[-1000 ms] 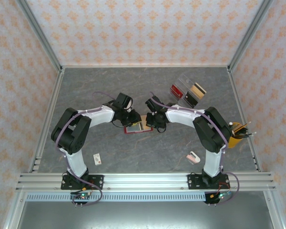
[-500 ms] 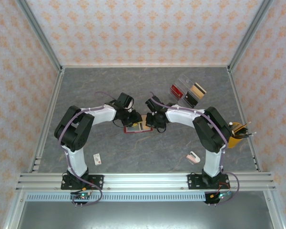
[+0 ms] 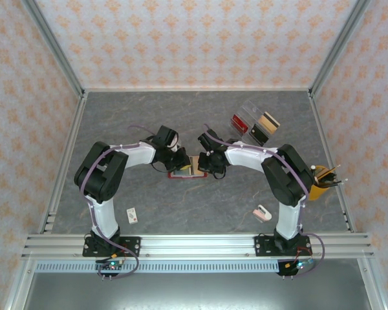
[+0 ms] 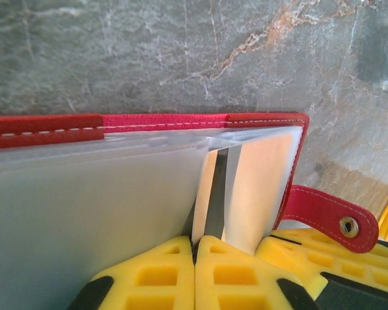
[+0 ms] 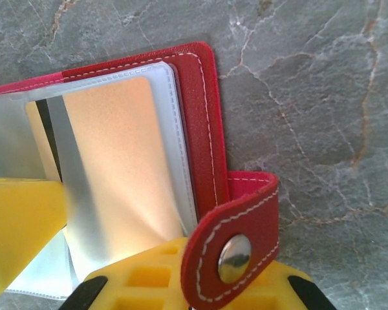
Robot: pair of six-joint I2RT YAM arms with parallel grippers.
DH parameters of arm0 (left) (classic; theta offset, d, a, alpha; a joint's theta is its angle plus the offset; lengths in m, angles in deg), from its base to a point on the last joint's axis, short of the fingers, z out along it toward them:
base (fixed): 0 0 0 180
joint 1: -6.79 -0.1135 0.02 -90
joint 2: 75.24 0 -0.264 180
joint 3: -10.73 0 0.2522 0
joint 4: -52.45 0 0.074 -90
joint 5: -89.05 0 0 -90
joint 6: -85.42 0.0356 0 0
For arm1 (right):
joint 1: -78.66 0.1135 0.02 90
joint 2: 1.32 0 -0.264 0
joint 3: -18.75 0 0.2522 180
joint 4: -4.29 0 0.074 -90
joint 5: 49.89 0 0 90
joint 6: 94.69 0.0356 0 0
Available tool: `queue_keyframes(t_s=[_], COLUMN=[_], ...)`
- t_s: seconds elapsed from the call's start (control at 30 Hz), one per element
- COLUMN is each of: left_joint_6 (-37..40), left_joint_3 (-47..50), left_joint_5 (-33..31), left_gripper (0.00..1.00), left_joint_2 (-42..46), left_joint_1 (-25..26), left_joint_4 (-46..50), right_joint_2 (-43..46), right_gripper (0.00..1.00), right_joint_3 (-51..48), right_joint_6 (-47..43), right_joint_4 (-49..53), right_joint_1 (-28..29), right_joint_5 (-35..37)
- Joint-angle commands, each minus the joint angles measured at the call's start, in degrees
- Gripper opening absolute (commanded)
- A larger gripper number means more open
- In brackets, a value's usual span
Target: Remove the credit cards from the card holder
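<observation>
The red card holder (image 3: 183,172) lies open on the grey table (image 5: 323,97) at mid-frame in the top view, between the two wrists. The left gripper (image 4: 194,258) is clenched at the bottom of its own view on a thin edge among the clear sleeves (image 4: 97,206). This is apparently the tan credit card (image 5: 116,155), though sleeve and card are hard to separate there. The right gripper (image 5: 181,255) is slightly open at the card holder's lower edge, the snap strap (image 5: 236,226) draped over its fingers.

So the left arm (image 3: 132,155) and right arm (image 3: 252,155) both bend inward, wrists almost meeting. The left pincer (image 4: 194,244) is clamped on a credit card (image 4: 215,194), and the right pincer (image 5: 191,248) is slightly open at the card holder (image 5: 204,129) edge.
</observation>
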Motion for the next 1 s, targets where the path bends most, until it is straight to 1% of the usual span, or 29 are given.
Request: queue_keyframes(t_s=[0.0, 0.07, 0.27, 0.6, 0.73, 0.87, 0.97], left_joint_6=[1.38, 2.37, 4.38, 7.5, 8.47, 9.49, 10.57], left_joint_3=[1.69, 1.77, 2.25, 2.31, 2.7, 3.24, 3.28], left_joint_5=[0.24, -0.5, -2.37, -6.94, -8.01, -8.54, -8.64], left_gripper=[0.02, 0.0, 0.0, 0.0, 0.0, 0.0, 0.0], left_joint_2=[0.98, 1.99, 4.8, 8.04, 9.72, 13.08, 16.47], left_joint_1=[0.14, -0.14, -0.85, -2.77, -3.62, -4.66, -5.93], left_joint_4=[-0.83, 0.56, 3.42, 9.69, 11.62, 13.54, 15.81], right_joint_2=[-2.79, -2.57, -2.25, -1.2, 0.28, 4.64, 8.3], right_gripper=[0.12, 0.12, 0.12, 0.14, 0.19, 0.31, 0.38], right_joint_3=[0.11, 0.15, 0.28, 0.18, -0.24, -1.71, -2.52], right_joint_6=[-0.31, -0.25, -0.14, -0.23, -0.52, -1.36, -2.52], right_joint_4=[1.02, 1.46, 2.22, 1.81, 0.37, -3.46, -6.03], right_joint_1=[0.54, 0.52, 0.46, 0.27, 0.19, -0.28, -0.75], right_joint_5=[0.21, 1.03, 2.72, 2.0, 0.2, -3.37, -5.99])
